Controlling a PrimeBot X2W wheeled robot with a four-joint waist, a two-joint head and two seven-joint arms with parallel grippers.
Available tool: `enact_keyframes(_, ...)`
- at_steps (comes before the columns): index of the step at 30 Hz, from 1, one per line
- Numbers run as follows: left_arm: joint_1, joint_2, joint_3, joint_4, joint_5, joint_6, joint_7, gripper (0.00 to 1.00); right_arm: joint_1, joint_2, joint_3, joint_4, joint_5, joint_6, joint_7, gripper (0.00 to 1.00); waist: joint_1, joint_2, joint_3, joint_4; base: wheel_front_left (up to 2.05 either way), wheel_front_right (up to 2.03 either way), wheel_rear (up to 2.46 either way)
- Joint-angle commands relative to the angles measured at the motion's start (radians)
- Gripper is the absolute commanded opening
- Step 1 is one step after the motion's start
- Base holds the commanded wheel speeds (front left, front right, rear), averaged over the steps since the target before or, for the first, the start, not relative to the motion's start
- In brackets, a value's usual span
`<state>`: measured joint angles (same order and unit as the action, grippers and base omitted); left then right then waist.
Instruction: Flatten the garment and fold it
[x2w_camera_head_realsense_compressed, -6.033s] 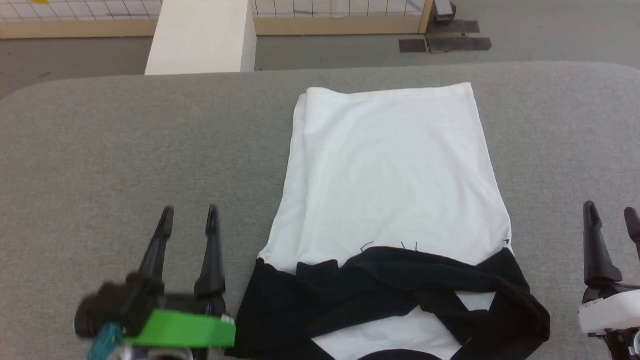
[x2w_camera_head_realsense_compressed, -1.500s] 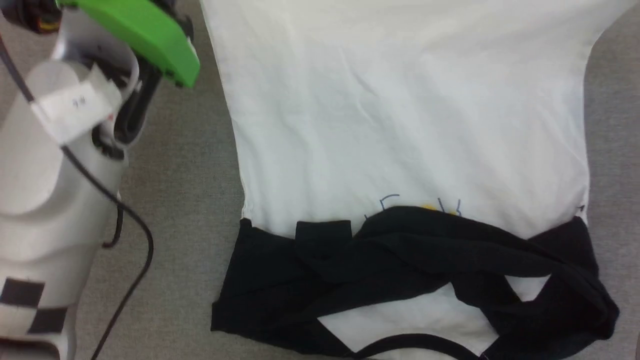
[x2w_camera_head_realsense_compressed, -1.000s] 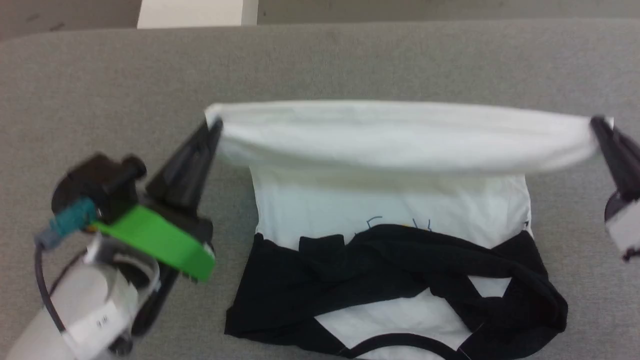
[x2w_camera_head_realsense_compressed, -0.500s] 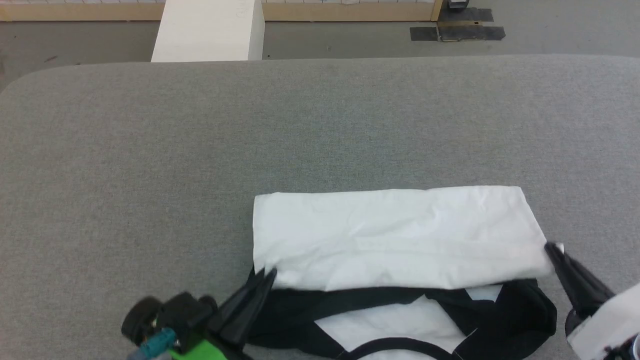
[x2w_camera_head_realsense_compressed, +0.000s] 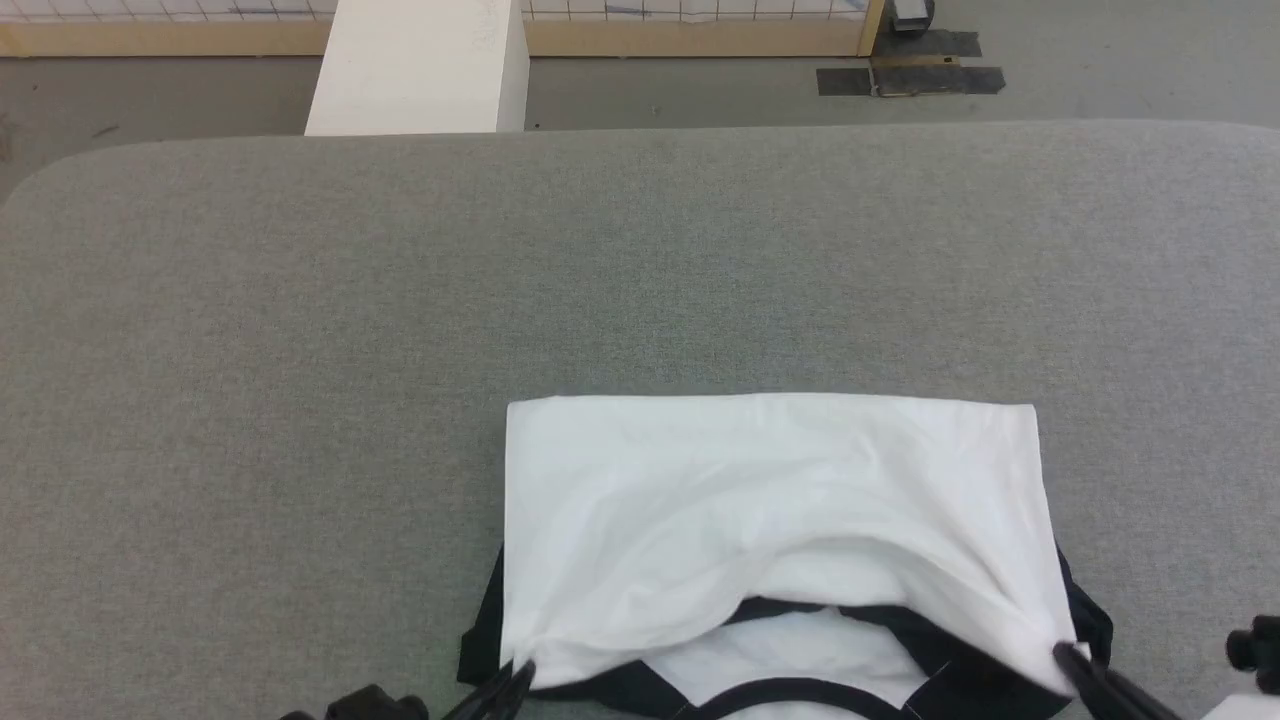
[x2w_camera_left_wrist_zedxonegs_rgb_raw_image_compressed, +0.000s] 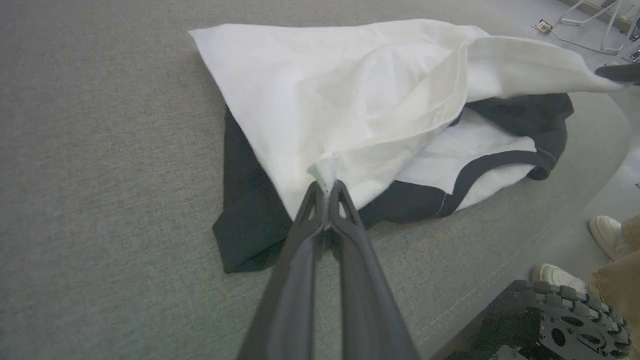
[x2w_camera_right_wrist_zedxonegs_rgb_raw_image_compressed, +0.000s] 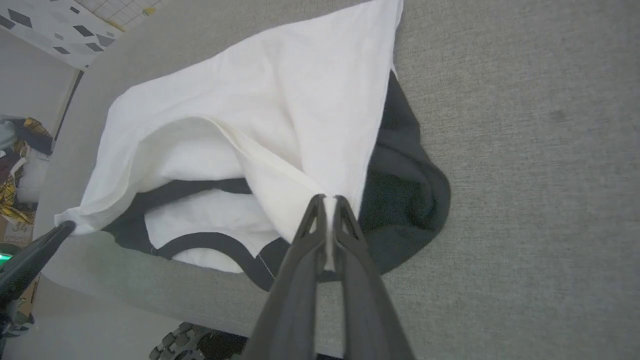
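Observation:
The garment, a white T-shirt with black sleeves and collar trim, lies at the near edge of the grey table, its white hem half doubled back over the black sleeves. My left gripper is shut on the hem's left corner, as the left wrist view shows at the garment and left gripper. My right gripper is shut on the hem's right corner, pinching the garment at the right gripper. The middle of the held hem sags, exposing the collar. The chest print is hidden.
A white block stands on the floor beyond the table's far edge, with dark mats to its right. A person's shoes and a wheeled base sit beside the table's near edge.
Both grippers have drawn the hem further toward me over the sleeves, covering more of the black fabric. The hem's middle now sags. Earlier the garment lay flat and both grippers were open beside it.

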<state>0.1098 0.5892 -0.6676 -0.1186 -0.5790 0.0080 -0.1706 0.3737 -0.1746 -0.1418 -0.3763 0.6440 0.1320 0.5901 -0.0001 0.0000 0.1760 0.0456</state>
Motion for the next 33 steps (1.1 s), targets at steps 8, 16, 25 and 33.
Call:
enact_keyframes(8,0.043,-0.007,0.003,0.055,-0.033,-0.005,-0.023,1.00,0.066,-0.075,0.017,0.044,-0.009,-0.001,-0.022,1.00,0.0001,0.0000,-0.017,-0.003,0.00,0.00,0.00)
enact_keyframes(16,0.068,-0.049,0.130,-0.030,-0.149,0.032,-0.071,1.00,0.054,-0.055,-0.038,0.025,-0.005,-0.001,-0.053,1.00,0.0001,0.0000,-0.030,0.000,0.00,0.00,0.00)
enact_keyframes(25,0.039,-0.182,0.411,-0.279,0.061,0.158,-0.091,1.00,-0.061,0.017,-0.174,0.042,-0.128,-0.001,-0.102,1.00,0.0001,0.0000,-0.017,0.009,0.00,0.00,0.00)
enact_keyframes(33,0.040,-0.278,0.408,-0.331,0.323,0.180,-0.091,1.00,-0.166,0.040,-0.124,0.122,-0.203,-0.001,-0.025,1.00,0.0001,0.0000,0.011,0.032,0.00,0.00,0.00)
